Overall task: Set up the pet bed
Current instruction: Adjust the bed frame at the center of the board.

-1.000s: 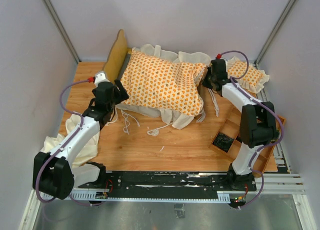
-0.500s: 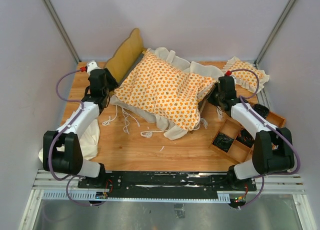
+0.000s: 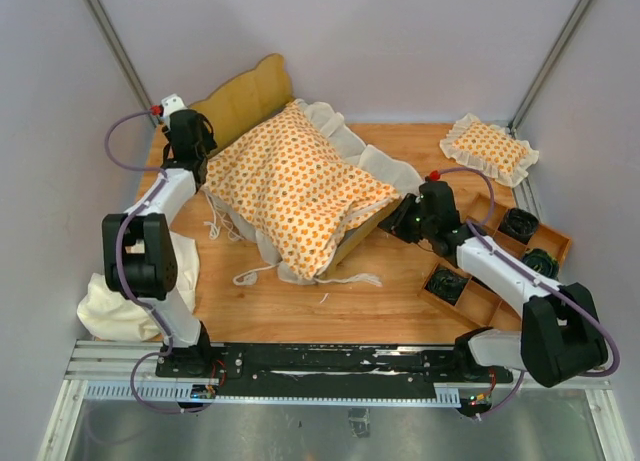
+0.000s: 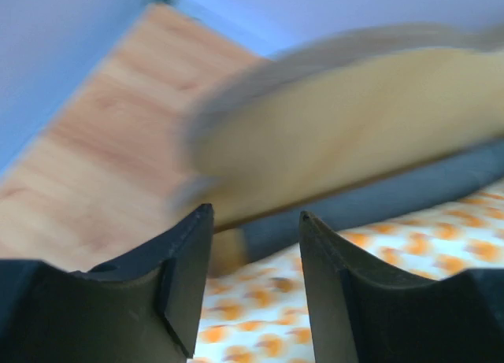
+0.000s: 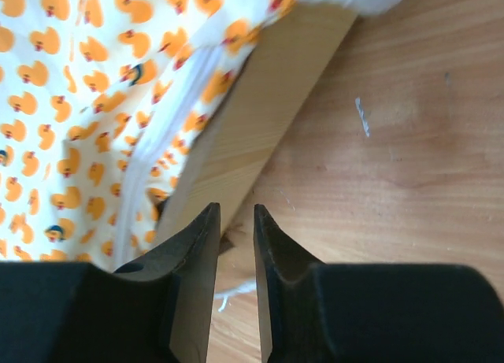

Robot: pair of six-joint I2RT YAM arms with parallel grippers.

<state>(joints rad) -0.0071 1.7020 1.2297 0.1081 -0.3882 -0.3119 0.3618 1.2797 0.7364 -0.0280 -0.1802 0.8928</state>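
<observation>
Cushion [image 3: 290, 186] looks soft, light and floppy, draped askew over the bed frame [image 3: 248, 93] at the back left of the table [image 3: 400, 291], so I judge the stiff wooden rails the surer hold. My left gripper [image 4: 256, 221] stands parted and empty at the frame's head end. My right gripper [image 5: 234, 215] is barely parted and empty at its foot end.

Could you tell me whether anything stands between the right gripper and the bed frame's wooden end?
Nothing visible does. The right gripper sits right at the bare wooden end of the bed frame; the cushion drapes beside that spot.
</observation>
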